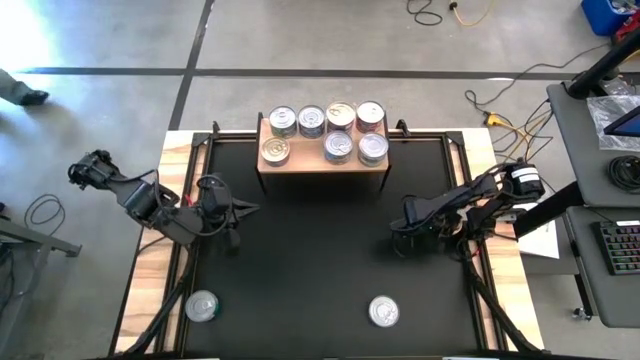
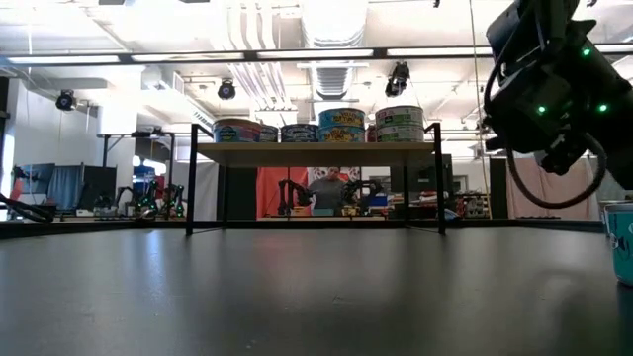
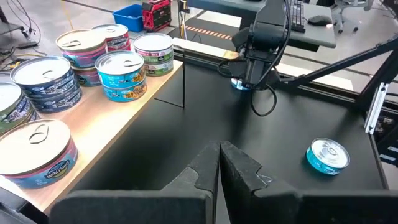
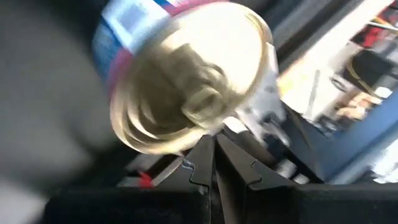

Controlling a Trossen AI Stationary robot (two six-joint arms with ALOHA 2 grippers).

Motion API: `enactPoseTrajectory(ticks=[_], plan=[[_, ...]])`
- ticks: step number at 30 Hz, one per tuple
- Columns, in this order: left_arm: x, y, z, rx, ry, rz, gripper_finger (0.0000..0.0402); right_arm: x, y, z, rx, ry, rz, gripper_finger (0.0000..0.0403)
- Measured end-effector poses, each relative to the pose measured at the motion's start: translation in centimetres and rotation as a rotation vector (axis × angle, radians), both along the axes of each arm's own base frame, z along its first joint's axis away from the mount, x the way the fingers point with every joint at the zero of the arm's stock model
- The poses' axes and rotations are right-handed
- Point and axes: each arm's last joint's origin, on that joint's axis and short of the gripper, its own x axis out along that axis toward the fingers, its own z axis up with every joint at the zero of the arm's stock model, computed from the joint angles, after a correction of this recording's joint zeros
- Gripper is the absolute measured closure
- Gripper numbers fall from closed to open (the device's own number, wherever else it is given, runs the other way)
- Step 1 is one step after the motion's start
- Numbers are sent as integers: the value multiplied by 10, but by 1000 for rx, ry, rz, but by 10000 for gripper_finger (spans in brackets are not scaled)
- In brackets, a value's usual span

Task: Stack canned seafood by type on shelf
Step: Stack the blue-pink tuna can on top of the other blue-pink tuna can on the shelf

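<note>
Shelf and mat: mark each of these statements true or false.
1. Seven can tops show on the shelf from above. True.
2. Four loose cans lie on the black mat. False: the high view shows two.
3. The left hand and right hand are both shut. True.
4. The left hand grips a can. False: it is shut on nothing, over bare mat.

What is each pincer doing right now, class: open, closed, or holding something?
Left pincer: closed, holding nothing.
Right pincer: closed, with a gold-lidded can right in front of it; no grip visible.
</note>
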Motion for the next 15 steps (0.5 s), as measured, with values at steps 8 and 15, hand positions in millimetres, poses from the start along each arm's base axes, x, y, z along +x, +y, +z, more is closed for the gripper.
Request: enactPoseTrajectory(ticks=[8,15], plan=[[-6,4,0,-8,15,1,402,14,2,-13,-13,-135,-39,394],[-19,2,-12,-164,175,-92,402,52,17,8,11,-363,-47,394]])
